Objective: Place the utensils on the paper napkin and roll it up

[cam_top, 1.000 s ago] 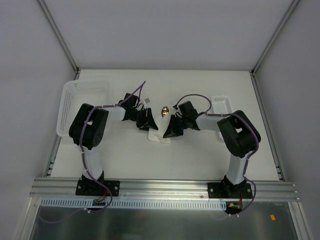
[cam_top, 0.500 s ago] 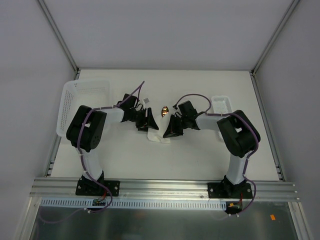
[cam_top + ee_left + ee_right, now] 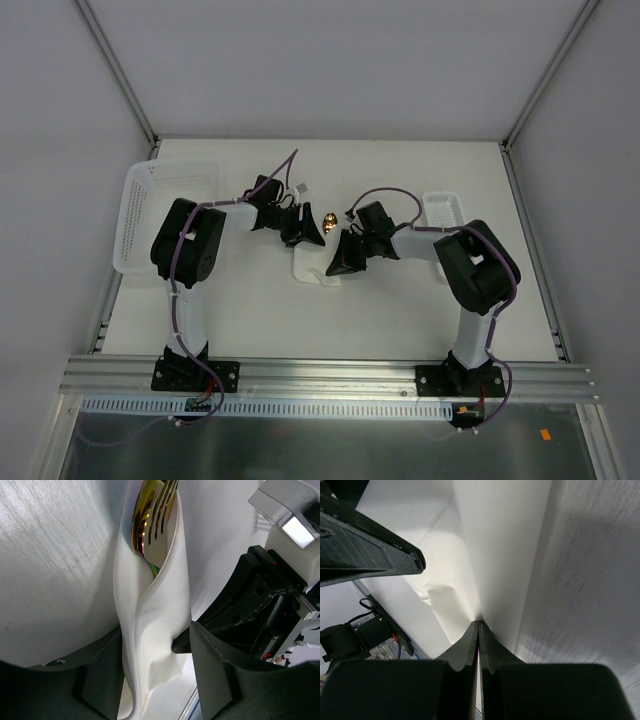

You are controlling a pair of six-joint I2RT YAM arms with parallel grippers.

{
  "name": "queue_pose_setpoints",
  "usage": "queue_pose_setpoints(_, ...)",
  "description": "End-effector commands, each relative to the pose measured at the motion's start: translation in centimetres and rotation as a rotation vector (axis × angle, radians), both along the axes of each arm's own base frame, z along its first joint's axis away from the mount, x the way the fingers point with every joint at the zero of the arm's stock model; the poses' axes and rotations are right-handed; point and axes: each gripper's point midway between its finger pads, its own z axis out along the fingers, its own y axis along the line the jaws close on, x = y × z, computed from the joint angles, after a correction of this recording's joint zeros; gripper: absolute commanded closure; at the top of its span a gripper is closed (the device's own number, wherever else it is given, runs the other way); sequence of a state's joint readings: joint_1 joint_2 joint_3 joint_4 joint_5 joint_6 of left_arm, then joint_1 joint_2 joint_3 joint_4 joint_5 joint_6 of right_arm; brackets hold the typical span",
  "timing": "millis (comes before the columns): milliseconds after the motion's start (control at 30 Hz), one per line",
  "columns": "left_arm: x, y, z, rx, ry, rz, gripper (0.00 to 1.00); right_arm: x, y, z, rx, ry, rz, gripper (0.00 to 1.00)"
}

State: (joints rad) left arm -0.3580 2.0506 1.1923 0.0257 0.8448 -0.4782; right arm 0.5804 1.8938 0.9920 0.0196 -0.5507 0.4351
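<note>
The paper napkin (image 3: pixel 310 270) lies folded over the utensils between my two grippers. In the left wrist view the napkin (image 3: pixel 155 610) wraps the spoon's gold bowl (image 3: pixel 141 515) and the fork tines (image 3: pixel 165 497), which stick out of its far end. The gold bowl also shows in the top view (image 3: pixel 330 220). My left gripper (image 3: pixel 157 672) is open, its jaws on either side of the raised fold; it shows in the top view (image 3: pixel 303 229). My right gripper (image 3: pixel 478 626) is shut on the napkin's edge (image 3: pixel 445 595); it shows in the top view (image 3: pixel 340 260).
A large white perforated basket (image 3: pixel 165 205) stands at the table's left edge. A small white basket (image 3: pixel 441 210) stands at the right, behind the right arm. The two grippers are close together at the table's middle.
My left gripper has moved right and away from me, closer to the gold bowl, and its wrist has turned. The right gripper has stayed on the napkin.
</note>
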Motion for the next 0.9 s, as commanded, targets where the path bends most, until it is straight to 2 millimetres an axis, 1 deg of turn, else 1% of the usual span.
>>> queue_pose_setpoints(0, -0.9, 0.6, -0.5, 0.014, -0.015, -0.035, 0.49, -2.1, -3.5, -5.2, -0.215, 0.074, -0.007, 0.98)
queue_pose_setpoints(33, -2.0, 1.2, -0.6, 0.027, 0.009, -0.032, 0.49, -2.1, -3.5, -5.2, -0.216, 0.074, -0.008, 0.98)
queue_pose_setpoints(133, -3.7, 2.5, -1.1, 0.055, 0.046, -0.027, 0.49, -2.1, -3.6, -5.3, -0.217, 0.073, -0.008, 0.98)
queue_pose_setpoints(167, -3.8, 2.7, -0.6, 0.052, 0.040, -0.027, 0.50, -2.1, -3.6, -5.3, -0.218, 0.072, -0.007, 0.98)
queue_pose_setpoints(233, -4.9, 3.1, -0.8, 0.060, 0.070, -0.028, 0.50, -2.1, -3.6, -5.2, -0.219, 0.072, -0.009, 0.99)
queue_pose_setpoints(267, -5.1, 3.1, -0.5, 0.056, 0.074, -0.029, 0.51, -2.1, -3.7, -5.2, -0.220, 0.071, -0.010, 0.99)
queue_pose_setpoints(333, -5.7, 3.2, -0.5, 0.051, 0.096, -0.031, 0.52, -2.1, -3.7, -5.3, -0.222, 0.071, -0.009, 0.99)
queue_pose_setpoints(400, -5.7, 3.1, -0.2, 0.046, 0.105, -0.026, 0.55, -2.0, -3.6, -5.2, -0.220, 0.068, -0.009, 0.99)
queue_pose_setpoints(500, -5.2, 2.7, 0.3, 0.031, 0.112, -0.020, 0.61, -2.0, -3.6, -5.3, -0.222, 0.069, -0.008, 0.99)
queue_pose_setpoints(533, -4.8, 2.5, 0.6, 0.020, 0.115, -0.019, 0.68, -2.0, -3.6, -5.3, -0.222, 0.069, -0.010, 0.99)
queue_pose_setpoints(633, -4.9, 1.5, 1.2, -0.014, 0.153, -0.031, 0.76, -2.0, -3.6, -5.3, -0.221, 0.068, -0.008, 0.99)
queue_pose_setpoints(767, -4.7, 0.5, 2.0, -0.037, 0.146, -0.045, 0.80, -1.9, -3.6, -5.2, -0.224, 0.066, -0.007, 0.99)
queue_pose_setpoints(867, -4.9, -0.3, 2.7, -0.060, 0.148, -0.060, 0.82, -1.9, -3.6, -5.2, -0.227, 0.064, -0.005, 1.00)
